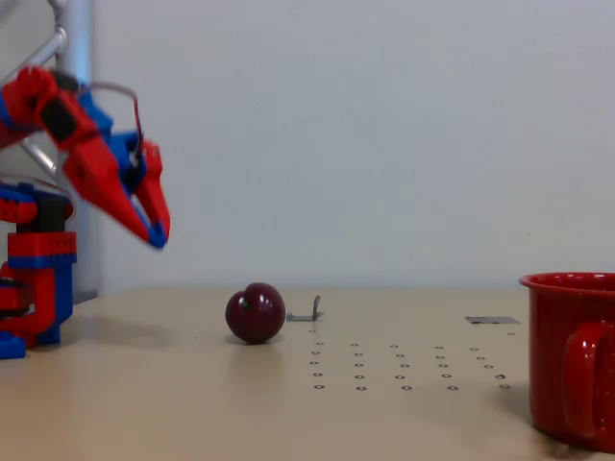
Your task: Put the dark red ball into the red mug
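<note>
The dark red ball (256,313) rests on the beige table (192,403), left of centre in the fixed view. It is glossy and plum-coloured. The red mug (573,355) stands at the right edge, near the front, its thick handle facing the camera; part of it is cut off by the frame. My red and blue gripper (158,229) hangs in the air at the upper left, pointing down and to the right, well above and to the left of the ball. Its fingers meet at the tips with nothing between them.
The arm's red and blue base (34,288) stands at the far left on the table. A small metal bracket (309,311) sits just right of the ball. A grid of small holes (404,367) marks the table's middle. A grey tape patch (491,320) lies further back.
</note>
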Controlling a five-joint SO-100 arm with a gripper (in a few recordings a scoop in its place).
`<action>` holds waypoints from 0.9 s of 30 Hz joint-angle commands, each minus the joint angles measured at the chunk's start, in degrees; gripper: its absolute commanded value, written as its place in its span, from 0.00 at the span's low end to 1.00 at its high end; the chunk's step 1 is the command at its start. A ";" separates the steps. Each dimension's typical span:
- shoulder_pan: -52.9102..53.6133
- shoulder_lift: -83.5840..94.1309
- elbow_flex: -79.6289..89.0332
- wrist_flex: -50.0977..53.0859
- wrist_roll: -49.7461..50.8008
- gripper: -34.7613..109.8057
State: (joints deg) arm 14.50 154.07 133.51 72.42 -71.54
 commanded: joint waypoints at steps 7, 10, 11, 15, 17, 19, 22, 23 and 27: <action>7.03 -6.06 -13.36 -12.48 -13.89 0.47; 7.12 -8.96 -16.44 -12.66 -14.06 0.50; 6.86 -10.11 -17.40 -12.66 -13.80 0.50; 5.45 -14.24 -20.30 -13.80 -10.46 0.51; 4.66 -14.85 -19.07 -15.73 -9.58 0.52; 4.39 -17.49 -18.72 -16.96 -8.79 0.52; 3.60 -23.12 -18.63 -21.71 -7.03 0.53; 3.34 -24.96 -18.37 -23.12 -6.94 0.53; 1.76 -31.38 -18.46 -24.26 -6.15 0.54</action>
State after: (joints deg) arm 17.58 123.31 118.48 49.48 -78.49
